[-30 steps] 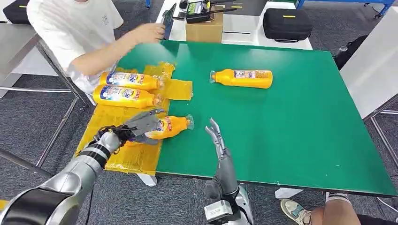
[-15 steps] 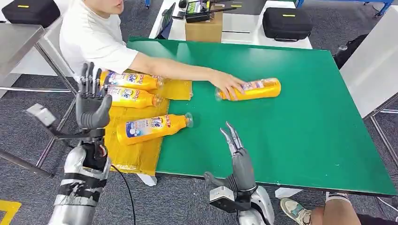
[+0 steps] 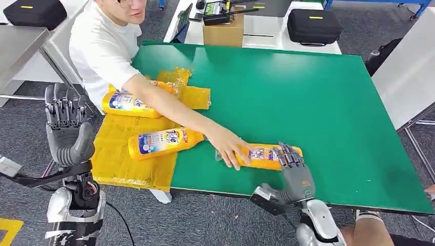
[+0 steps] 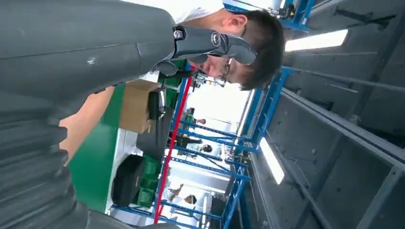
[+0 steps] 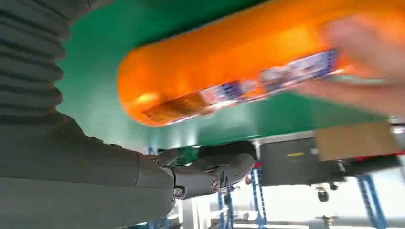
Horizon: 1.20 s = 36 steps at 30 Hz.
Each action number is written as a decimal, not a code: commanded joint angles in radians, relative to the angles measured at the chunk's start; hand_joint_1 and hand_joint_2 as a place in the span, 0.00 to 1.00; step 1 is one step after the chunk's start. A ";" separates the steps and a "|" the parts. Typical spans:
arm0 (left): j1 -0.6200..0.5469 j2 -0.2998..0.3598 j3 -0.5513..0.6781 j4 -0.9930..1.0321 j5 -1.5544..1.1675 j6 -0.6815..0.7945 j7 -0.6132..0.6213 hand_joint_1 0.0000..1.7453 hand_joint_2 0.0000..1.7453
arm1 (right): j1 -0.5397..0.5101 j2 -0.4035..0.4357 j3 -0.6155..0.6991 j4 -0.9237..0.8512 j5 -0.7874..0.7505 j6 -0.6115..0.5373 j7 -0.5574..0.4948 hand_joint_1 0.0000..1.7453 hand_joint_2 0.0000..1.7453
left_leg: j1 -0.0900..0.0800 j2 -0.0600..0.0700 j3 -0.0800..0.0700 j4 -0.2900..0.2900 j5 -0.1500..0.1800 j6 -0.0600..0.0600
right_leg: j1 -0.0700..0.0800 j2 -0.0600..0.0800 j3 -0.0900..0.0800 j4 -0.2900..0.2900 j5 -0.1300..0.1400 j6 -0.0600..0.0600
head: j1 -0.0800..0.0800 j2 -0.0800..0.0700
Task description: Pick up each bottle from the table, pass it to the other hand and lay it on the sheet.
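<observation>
The bottle [image 3: 269, 156] lies on its side on the green counter [image 3: 328, 113], near the front edge, just ahead of the right hand [image 3: 293, 171], whose fingers [image 3: 287, 154] are spread over its base end and holding nothing. A person's hand [image 3: 230, 149] rests on its neck end. Its long axis runs nearly along the front edge, cap pointing toward the yellow sheet [image 3: 128, 164], base toward the robot's right. It looks like a smooth, stiff plastic bottle, probably full, so fairly heavy and likely to roll or slip; the labelled middle seems the safest place to grip. The left hand [image 3: 66, 128] is raised beside the counter, fingers upright and apart, empty. Three more bottles lie on the sheet, one [image 3: 164, 141] nearer the front and two [image 3: 125, 104] further back.
</observation>
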 commanded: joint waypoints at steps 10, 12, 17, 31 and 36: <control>-0.018 0.021 -0.048 0.036 -0.167 0.085 0.021 0.00 1.00 | -0.223 0.026 -0.007 0.355 0.016 0.062 0.028 0.00 1.00 | 0.001 0.002 0.004 -0.001 -0.001 -0.001 | 0.001 0.001 0.003 -0.001 -0.001 -0.001 | 0.000 0.000; -0.028 0.024 -0.055 0.047 -0.163 0.081 0.022 0.00 1.00 | -0.271 0.032 -0.003 0.415 0.012 0.065 0.036 0.00 1.00 | 0.000 0.002 0.005 -0.001 -0.001 -0.001 | 0.001 0.001 0.004 -0.001 -0.001 -0.002 | 0.000 0.000; -0.057 0.027 -0.071 0.088 -0.157 0.074 0.022 0.00 1.00 | -0.387 0.055 0.005 0.557 -0.003 0.045 0.019 0.00 1.00 | 0.000 0.003 0.002 -0.001 0.000 -0.001 | 0.000 0.002 0.002 0.000 0.000 -0.001 | 0.000 0.000; -0.071 0.034 -0.085 0.129 -0.137 0.077 0.038 0.00 1.00 | -0.508 0.097 0.064 0.737 -0.010 0.254 0.094 0.00 1.00 | 0.000 0.002 0.004 0.000 0.000 -0.001 | 0.001 0.001 0.004 0.000 -0.001 -0.002 | 0.000 0.000; -0.071 0.035 -0.067 0.144 -0.159 0.074 0.051 0.00 1.00 | -0.567 0.088 0.092 0.797 -0.038 0.400 0.116 0.95 1.00 | 0.000 0.004 0.004 -0.001 0.000 -0.001 | 0.001 0.002 0.003 0.000 0.000 -0.001 | 0.000 0.000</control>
